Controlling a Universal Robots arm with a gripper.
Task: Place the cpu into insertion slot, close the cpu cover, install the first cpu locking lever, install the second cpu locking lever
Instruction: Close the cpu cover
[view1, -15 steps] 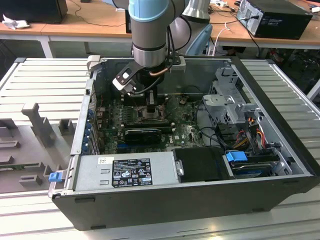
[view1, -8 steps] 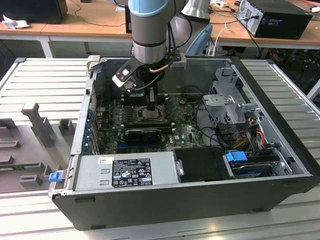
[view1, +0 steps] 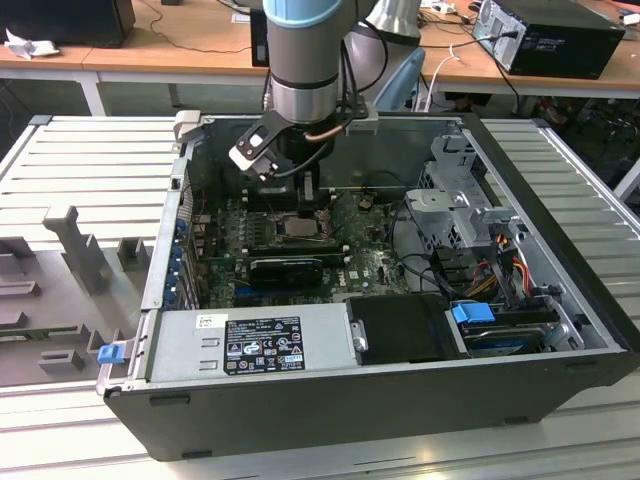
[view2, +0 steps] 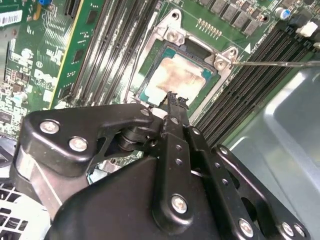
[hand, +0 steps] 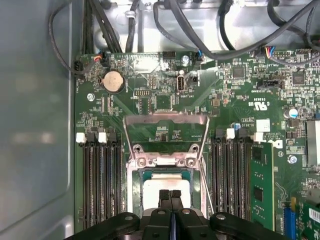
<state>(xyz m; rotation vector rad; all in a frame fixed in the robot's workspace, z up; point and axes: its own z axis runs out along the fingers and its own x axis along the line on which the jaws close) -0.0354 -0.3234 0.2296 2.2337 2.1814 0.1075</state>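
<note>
Flat square silver-grey cpu (view2: 177, 77), top smeared pale tan, sat in the black-framed square insertion slot (view2: 190, 49) on the green motherboard (hand: 165, 100); black tool (view2: 172, 100) was clenched empty just over its edge.

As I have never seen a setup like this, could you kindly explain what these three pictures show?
The exterior view shows a robot arm reaching down into an open computer case that lies on a slatted table. Both wrist views come from cameras riding on the arm, looking past its end effector, the black fingered grasping part. Beneath it lies the green motherboard. The cpu, a square grey chip, sits in the insertion slot. The end effector is shut with nothing between its fingers, and its tips are near the chip's edge.
</note>
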